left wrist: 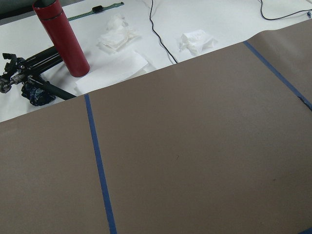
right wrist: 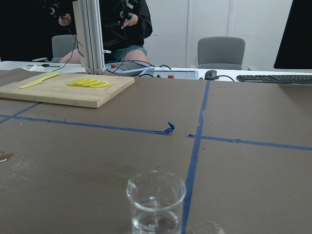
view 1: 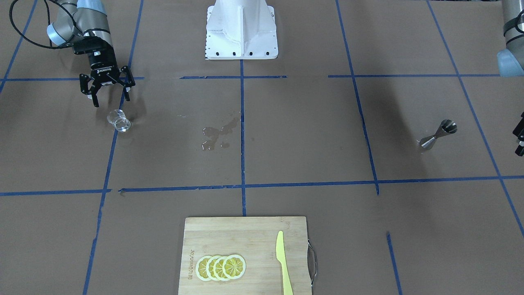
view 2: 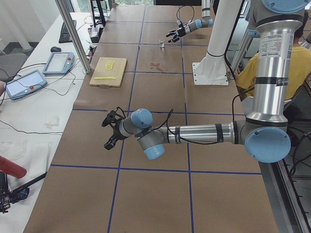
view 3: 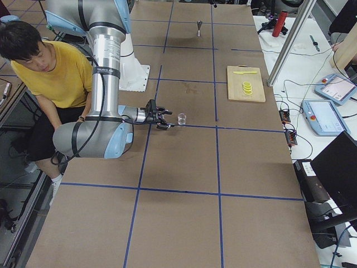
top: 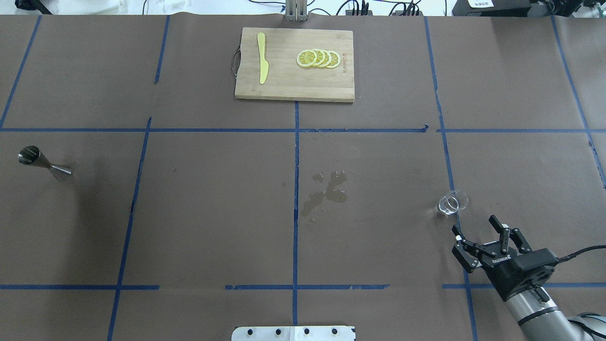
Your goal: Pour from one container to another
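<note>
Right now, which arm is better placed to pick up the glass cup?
Right. Its open right gripper is just short of the glass cup, fingers pointed at it, nothing between. The left gripper is at the table's far end, near the jigger.

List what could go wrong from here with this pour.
1. The small clear glass holds liquid. The open right tool, just short of it, might knock it over while closing in.
2. The jigger stands far off on the other side, so liquid may slosh out on the carry. A puddle already lies between them.
3. The jigger's mouth is narrow, so the pour could miss.
</note>
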Motion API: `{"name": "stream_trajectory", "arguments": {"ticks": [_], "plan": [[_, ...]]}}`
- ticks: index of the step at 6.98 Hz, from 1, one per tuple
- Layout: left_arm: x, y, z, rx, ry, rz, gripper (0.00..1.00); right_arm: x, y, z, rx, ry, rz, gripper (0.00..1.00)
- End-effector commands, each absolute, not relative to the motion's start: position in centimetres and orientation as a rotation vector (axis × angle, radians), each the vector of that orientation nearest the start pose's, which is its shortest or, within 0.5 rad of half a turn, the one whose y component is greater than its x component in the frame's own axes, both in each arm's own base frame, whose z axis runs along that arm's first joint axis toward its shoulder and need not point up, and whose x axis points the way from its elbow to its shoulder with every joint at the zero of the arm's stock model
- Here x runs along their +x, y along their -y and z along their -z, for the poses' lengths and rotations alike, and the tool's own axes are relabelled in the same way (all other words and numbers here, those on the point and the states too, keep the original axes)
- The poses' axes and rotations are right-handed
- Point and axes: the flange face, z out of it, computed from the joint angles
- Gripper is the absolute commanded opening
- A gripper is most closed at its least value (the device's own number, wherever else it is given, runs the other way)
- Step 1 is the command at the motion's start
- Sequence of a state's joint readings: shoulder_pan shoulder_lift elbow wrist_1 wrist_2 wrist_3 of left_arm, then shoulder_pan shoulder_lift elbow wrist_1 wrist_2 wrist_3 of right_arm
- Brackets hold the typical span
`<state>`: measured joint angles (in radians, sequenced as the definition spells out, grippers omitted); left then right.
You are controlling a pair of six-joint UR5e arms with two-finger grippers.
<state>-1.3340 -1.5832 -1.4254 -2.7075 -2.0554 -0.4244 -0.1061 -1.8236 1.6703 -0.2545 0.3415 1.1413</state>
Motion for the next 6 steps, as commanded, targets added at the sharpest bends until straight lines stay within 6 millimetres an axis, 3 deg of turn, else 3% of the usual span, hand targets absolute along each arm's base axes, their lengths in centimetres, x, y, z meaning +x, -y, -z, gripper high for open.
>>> {"name": "stream_trajectory", "arguments": {"ticks": [1, 2, 3, 5, 6], "plan": [[3.8, 52.7, -60.1, 0.788, -0.737, -0.074, 0.99, -28.5, 18.9, -59.5, 1.174, 0.83, -0.239, 1.0], [3.5, 51.2, -60.5, 0.779, -0.736, -0.073, 0.99, -24.9, 19.4, -60.9, 1.158, 0.837, -0.225, 1.0], [3.4, 51.0, -60.4, 0.779, -0.738, -0.073, 0.99, -22.8, 20.0, -61.6, 1.125, 0.843, -0.2, 1.0], [3.4, 51.0, -60.6, 0.776, -0.737, -0.072, 0.99, -17.9, 27.4, -62.0, 0.994, 0.796, -0.175, 1.0], [3.3, 50.4, -61.0, 0.769, -0.736, -0.069, 0.99, -17.3, 31.5, -61.5, 0.954, 0.75, -0.185, 1.0]]}}
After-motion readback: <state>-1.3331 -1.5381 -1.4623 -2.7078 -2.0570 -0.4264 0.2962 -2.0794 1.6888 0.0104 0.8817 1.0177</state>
